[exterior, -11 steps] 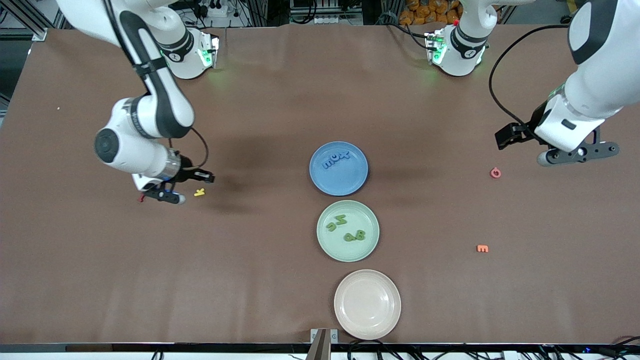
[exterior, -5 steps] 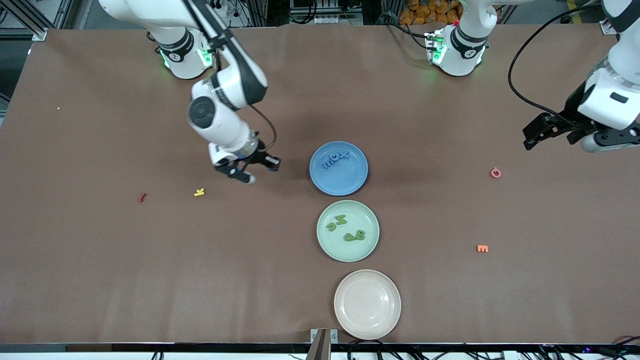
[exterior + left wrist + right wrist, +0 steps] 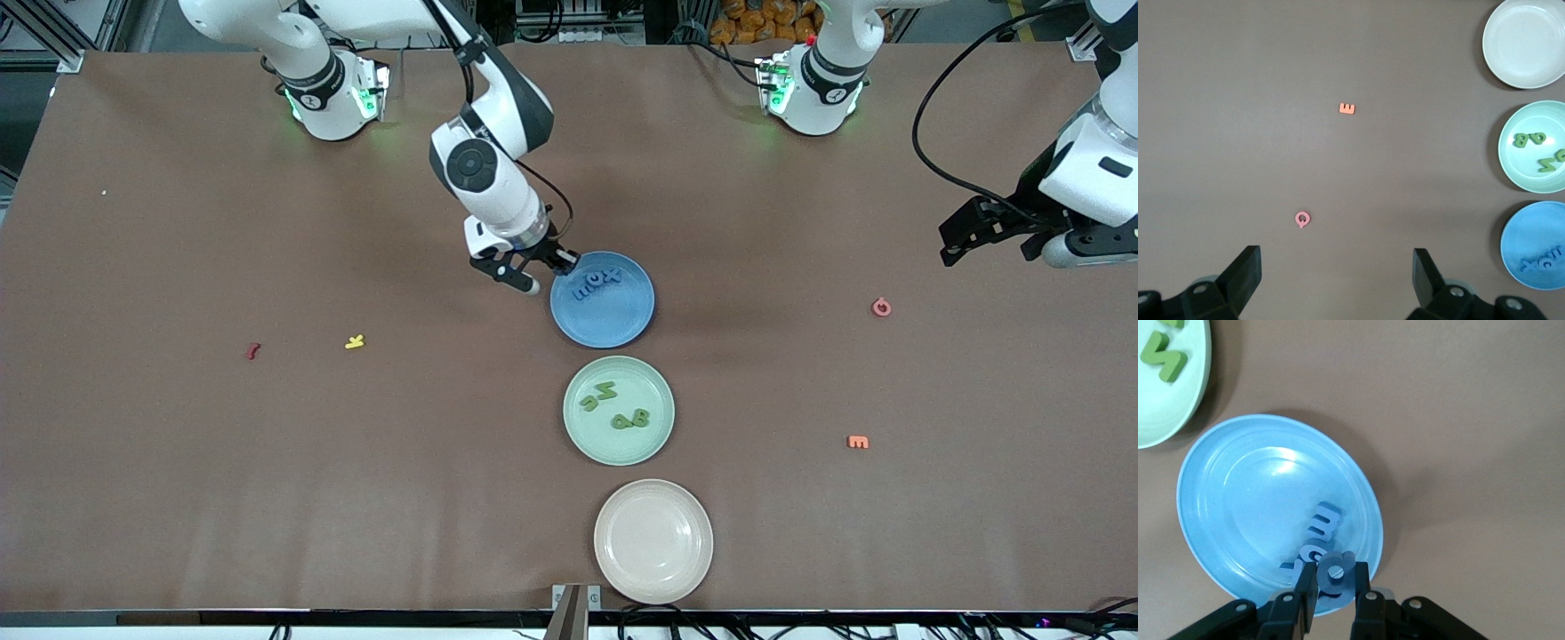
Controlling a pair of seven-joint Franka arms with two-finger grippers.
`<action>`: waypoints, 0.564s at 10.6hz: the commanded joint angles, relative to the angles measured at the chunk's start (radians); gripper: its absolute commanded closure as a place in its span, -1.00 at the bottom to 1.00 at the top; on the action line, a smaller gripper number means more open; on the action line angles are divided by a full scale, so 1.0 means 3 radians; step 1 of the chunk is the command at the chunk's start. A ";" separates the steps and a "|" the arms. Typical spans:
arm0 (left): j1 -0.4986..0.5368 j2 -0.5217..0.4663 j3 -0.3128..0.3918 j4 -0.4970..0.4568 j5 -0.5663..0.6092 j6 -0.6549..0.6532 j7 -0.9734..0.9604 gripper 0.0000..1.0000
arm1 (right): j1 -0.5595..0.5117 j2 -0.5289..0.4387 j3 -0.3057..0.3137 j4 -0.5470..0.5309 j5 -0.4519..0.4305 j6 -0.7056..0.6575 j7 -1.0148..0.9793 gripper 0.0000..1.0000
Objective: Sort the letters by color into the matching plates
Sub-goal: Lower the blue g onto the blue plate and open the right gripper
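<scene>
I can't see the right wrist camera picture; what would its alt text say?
The right gripper, shut on a blue letter, hangs over the rim of a blue plate with blue letters in it. A green plate's edge shows beside it.

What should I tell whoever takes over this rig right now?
Right hand: shut on a blue letter, over the rim of the blue plate.
Left hand: open, holds nothing, waits over the table at the left arm's end.
Done: three blue letters in the blue plate; four green letters in the green plate.
To do: drop the held blue letter into the blue plate. Then sort the loose letters still on the table.
</scene>
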 commanded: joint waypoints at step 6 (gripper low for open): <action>0.0042 0.0065 -0.0015 0.0187 -0.0196 -0.0128 0.0842 -1.00 | 0.0109 0.0380 -0.0042 0.0411 -0.0214 -0.0025 0.0440 -0.08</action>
